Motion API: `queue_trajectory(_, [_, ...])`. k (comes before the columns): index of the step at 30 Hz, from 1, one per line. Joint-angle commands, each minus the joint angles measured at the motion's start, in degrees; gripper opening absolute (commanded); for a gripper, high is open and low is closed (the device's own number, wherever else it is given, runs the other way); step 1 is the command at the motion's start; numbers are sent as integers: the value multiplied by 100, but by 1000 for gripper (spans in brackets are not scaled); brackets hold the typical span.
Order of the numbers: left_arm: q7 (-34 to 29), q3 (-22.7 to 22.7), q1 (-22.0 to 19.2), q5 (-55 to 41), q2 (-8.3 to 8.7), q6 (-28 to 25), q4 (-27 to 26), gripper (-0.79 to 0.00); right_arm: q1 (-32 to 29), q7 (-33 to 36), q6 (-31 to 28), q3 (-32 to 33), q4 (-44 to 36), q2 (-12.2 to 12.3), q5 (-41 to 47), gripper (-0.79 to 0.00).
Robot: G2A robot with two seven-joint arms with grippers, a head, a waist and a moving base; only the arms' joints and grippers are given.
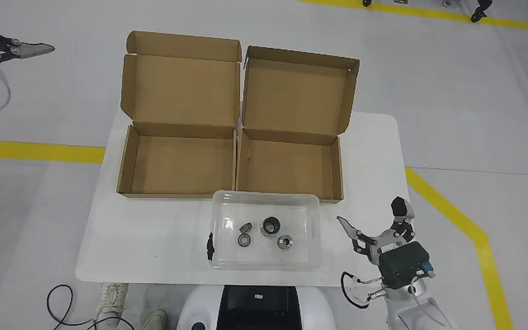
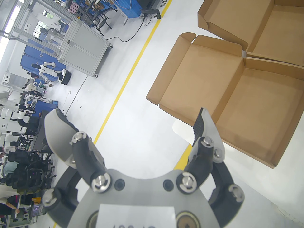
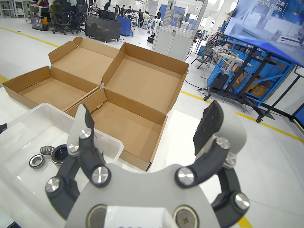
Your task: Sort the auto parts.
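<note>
Several metal bearings and rings lie in a clear plastic bin [image 1: 307,216] at the table's front centre: a bearing [image 1: 245,239], a black ring [image 1: 271,225] and a small ring [image 1: 285,242]. The right wrist view shows the bin [image 3: 54,113] with a bearing [image 3: 36,161] and the black ring [image 3: 59,154]. My right gripper [image 1: 375,220] hangs open and empty to the right of the bin, its own view [image 3: 147,117] facing the boxes. My left gripper [image 2: 129,119] is open and empty, beside the table off the left box's side.
Two open, empty cardboard boxes stand side by side behind the bin, the left box [image 1: 177,163] and the right box [image 1: 287,169], lids folded back. A small dark object [image 1: 210,246] lies against the bin's left wall. Bare white table [image 1: 371,157] lies right of the boxes.
</note>
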Motion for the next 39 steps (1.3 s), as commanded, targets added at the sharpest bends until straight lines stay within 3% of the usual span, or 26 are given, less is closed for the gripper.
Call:
queue_trajectory(1, [0, 0, 0, 0, 0, 0, 0, 0, 0, 0, 0, 0, 0, 0, 0, -1])
queue_trajectory(14, [0, 0, 0, 0, 0, 0, 0, 0, 135, 123, -70, -43, 59, 9, -15, 0])
queue_trajectory(19, [0, 0, 0, 0, 0, 0, 0, 0, 464, 336, -459, -150, 229, 50, -174, 0])
queue_trajectory(31, [0, 0, 0, 0, 0, 0, 0, 0, 1586, 1295, -2027, -993, 682, 153, -701, 0])
queue_trajectory(39, [0, 0, 0, 0, 0, 0, 0, 0, 1704, 1394, -2080, -1101, 804, 154, -614, 0])
